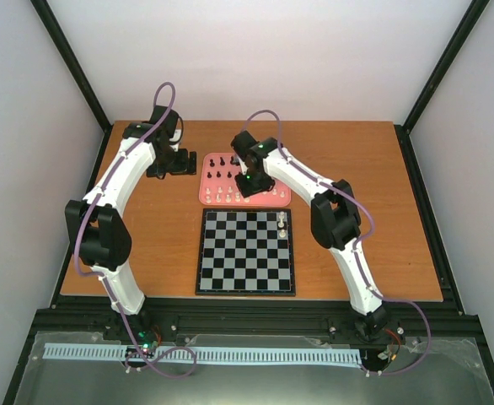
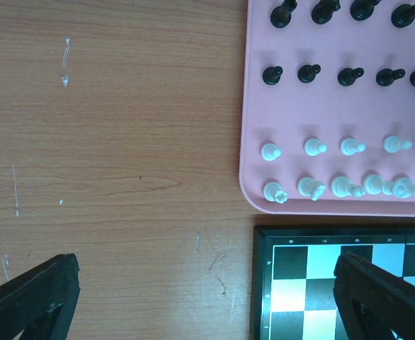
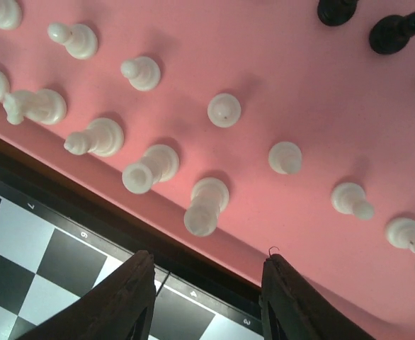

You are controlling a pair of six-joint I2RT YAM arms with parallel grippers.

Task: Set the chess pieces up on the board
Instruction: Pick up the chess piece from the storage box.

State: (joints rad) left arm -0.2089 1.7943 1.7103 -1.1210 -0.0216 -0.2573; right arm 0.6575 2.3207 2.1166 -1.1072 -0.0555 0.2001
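Note:
The chessboard [image 1: 230, 270] lies mid-table with three cream-white pieces [image 1: 281, 223] at the far end of its right column. The other chess pieces stand on a pink tray [image 1: 285, 200] behind it: black ones [image 1: 222, 162] in the far rows, white ones [image 1: 222, 196] in the near rows. My right gripper [image 1: 254, 183] hovers open over the tray's near edge. In the right wrist view its gap [image 3: 207, 290] lies just short of a white piece [image 3: 206, 205], with the board's border [image 3: 37, 248] below. My left gripper [image 1: 179, 160] is open and empty over bare table left of the tray, as its wrist view [image 2: 207, 304] shows.
The left wrist view shows the tray's left edge [image 2: 253, 106] with black pieces [image 2: 309, 73] and white pieces [image 2: 312, 147], and the board's corner [image 2: 292, 283]. Brown wooden table [image 1: 382, 194] extends right of the board. Black frame posts stand at the table's edges.

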